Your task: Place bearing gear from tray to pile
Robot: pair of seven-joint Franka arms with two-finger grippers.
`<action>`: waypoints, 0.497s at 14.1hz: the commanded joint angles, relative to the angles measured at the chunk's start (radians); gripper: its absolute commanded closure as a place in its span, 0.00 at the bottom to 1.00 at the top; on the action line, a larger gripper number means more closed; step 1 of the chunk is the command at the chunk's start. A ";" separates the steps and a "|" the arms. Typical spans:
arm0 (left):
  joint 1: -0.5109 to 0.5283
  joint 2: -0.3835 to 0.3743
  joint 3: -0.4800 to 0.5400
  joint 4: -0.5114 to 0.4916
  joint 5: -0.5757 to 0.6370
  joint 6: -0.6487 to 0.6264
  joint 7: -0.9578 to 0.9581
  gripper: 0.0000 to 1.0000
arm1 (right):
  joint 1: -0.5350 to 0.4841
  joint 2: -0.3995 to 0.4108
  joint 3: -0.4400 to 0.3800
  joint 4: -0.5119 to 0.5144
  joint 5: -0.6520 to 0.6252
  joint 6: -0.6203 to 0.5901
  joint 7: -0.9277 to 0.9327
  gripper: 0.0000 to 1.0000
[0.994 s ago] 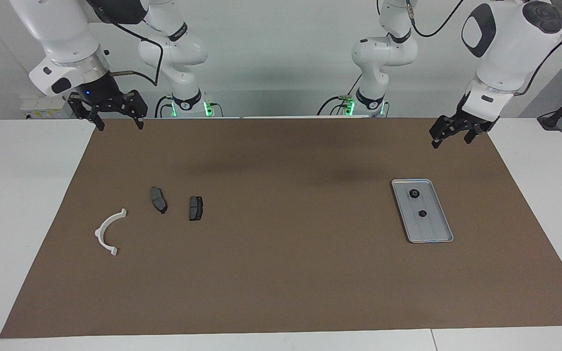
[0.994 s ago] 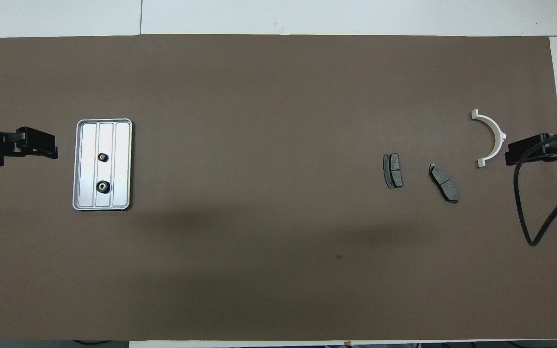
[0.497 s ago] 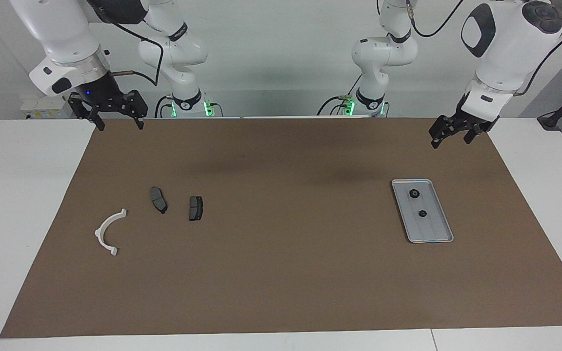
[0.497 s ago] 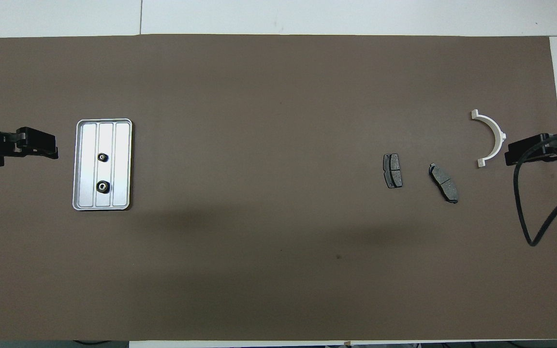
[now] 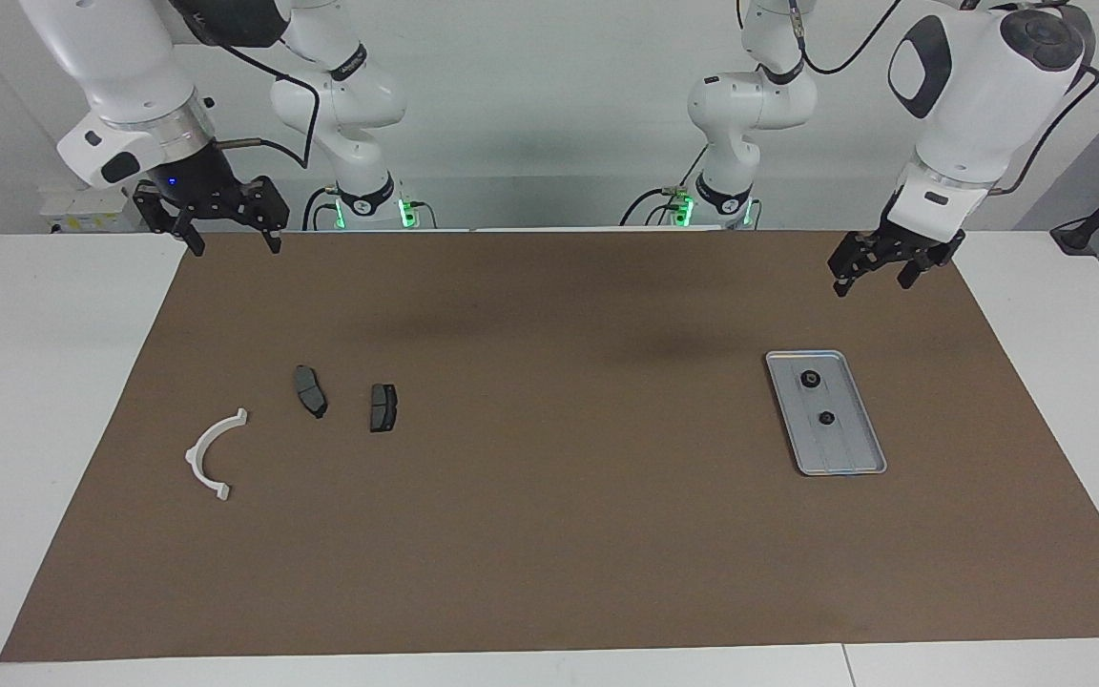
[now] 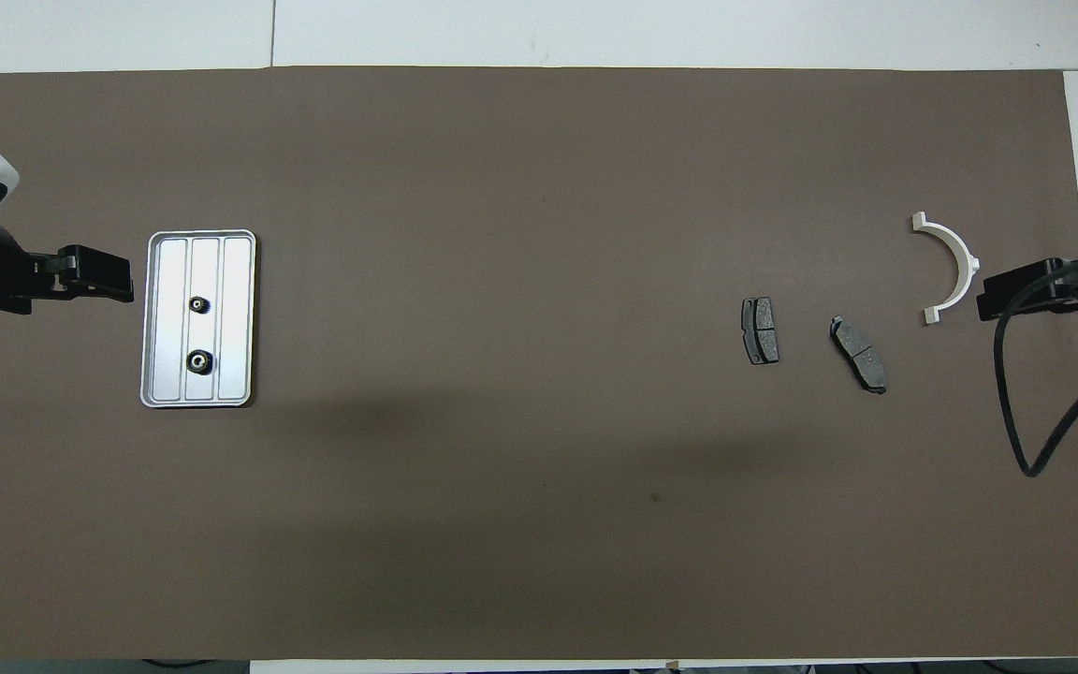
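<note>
A: Bearing gears, facing view: two small dark gears, one (image 5: 809,380) nearer the robots and one (image 5: 825,417) farther, lie in the tray (image 5: 860,458) toward the left arm's end of the surface (image 5: 549,534). Left hand (image 5: 868,270) hangs in the air over the brown mat, over the strip between the tray and the robots; finger gap wide, nothing in it. Nothing lies between it and the tray.

B: Right hand?

A: Right hand (image 5: 220,226) waits over the mat's edge at the right arm's end, fingers spread wide, empty. The pile: white half-ring bracket (image 5: 213,455), two dark brake pads (image 5: 310,391) (image 5: 383,407), well apart from the tray.

B: Overhead view?

A: Both gears (image 6: 199,304) (image 6: 199,361) sit on the tray's middle strip. Left hand (image 6: 118,281) shows just beside the tray's (image 6: 238,281) rim. Right hand (image 6: 993,295) shows just beside the bracket (image 6: 955,267); a black cable (image 6: 1016,412) loops from it. Pads (image 6: 760,330) (image 6: 859,354) lie beside each other, apart.
</note>
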 commanded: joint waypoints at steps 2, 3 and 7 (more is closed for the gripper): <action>0.041 -0.052 -0.001 -0.205 -0.003 0.186 0.085 0.00 | -0.001 -0.025 0.001 -0.029 0.019 0.006 0.011 0.00; 0.046 -0.039 -0.001 -0.248 -0.003 0.235 0.097 0.00 | -0.002 -0.025 0.001 -0.029 0.019 0.008 0.009 0.00; 0.069 -0.027 -0.001 -0.414 -0.005 0.410 0.082 0.00 | -0.007 -0.024 0.001 -0.028 0.019 0.009 0.008 0.00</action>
